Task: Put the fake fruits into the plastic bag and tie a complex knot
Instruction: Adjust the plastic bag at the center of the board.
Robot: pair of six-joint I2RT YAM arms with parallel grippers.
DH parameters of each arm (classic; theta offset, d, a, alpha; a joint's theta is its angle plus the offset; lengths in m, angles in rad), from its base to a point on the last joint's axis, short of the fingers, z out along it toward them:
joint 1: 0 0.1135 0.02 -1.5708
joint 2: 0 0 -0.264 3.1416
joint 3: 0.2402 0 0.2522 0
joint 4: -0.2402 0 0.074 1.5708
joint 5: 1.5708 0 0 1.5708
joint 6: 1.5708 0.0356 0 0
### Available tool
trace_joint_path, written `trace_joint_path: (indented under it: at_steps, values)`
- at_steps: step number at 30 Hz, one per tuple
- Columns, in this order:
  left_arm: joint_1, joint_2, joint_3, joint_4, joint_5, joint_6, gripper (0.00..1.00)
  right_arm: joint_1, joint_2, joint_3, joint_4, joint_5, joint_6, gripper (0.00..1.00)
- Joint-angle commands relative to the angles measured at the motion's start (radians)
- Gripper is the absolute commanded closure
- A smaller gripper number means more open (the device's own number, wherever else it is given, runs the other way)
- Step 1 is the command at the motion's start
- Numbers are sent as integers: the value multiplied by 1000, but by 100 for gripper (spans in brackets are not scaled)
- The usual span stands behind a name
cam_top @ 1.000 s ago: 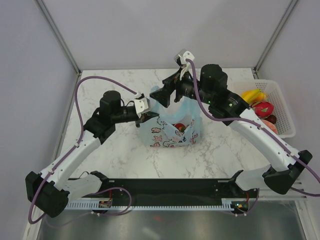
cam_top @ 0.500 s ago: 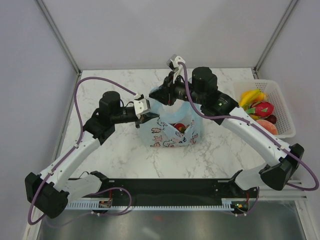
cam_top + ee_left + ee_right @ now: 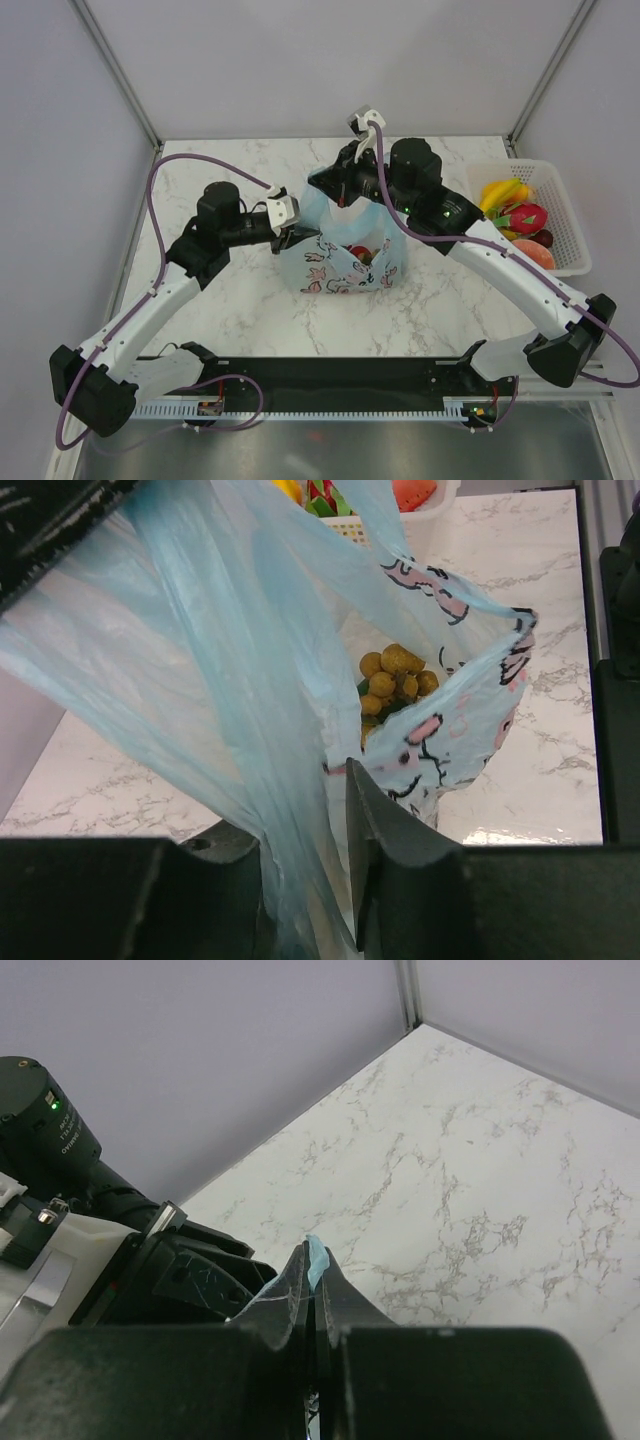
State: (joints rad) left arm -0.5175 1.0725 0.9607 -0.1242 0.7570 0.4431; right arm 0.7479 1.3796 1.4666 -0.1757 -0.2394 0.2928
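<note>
Plastic bag (image 3: 340, 262): thin translucent light-blue film with a white panel of pink doodles, standing open near the centre of the desk (image 3: 230, 300); left hand (image 3: 298, 820) closed on bunched film at the bag's left rim; right hand (image 3: 313, 1262) pinching a sliver of blue film, raised on the far side of the bag; 2 fruits visible inside, a tan cluster (image 3: 395, 675) and a red piece (image 3: 360, 254); yellow bananas (image 3: 505, 190) and pink-red dragon fruit (image 3: 526, 216) lie in the white basket (image 3: 575, 235) at the right edge.
</note>
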Motion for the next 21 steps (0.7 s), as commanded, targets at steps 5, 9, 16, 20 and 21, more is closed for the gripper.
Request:
trace_joint_path:
  at_steps: [5, 9, 16, 20, 21]
  values:
    - [-3, 0, 9, 20, 8, -37, 58, -9, -33, 9, 56, 31, 8, 100]
    - [-3, -5, 3, 55, 10, -75, 51, -9, -30, 9, 64, 8, 2, 100]
    - [4, -31, 4, 67, -70, -133, 31, -9, -36, 5, 65, -14, -12, 100]
    - [5, -62, -7, 92, -120, -182, 0, -9, -37, 3, 65, -17, -14, 100]
    - [7, -68, -10, 95, -149, -208, 0, -9, -36, 1, 65, -15, -14, 100]
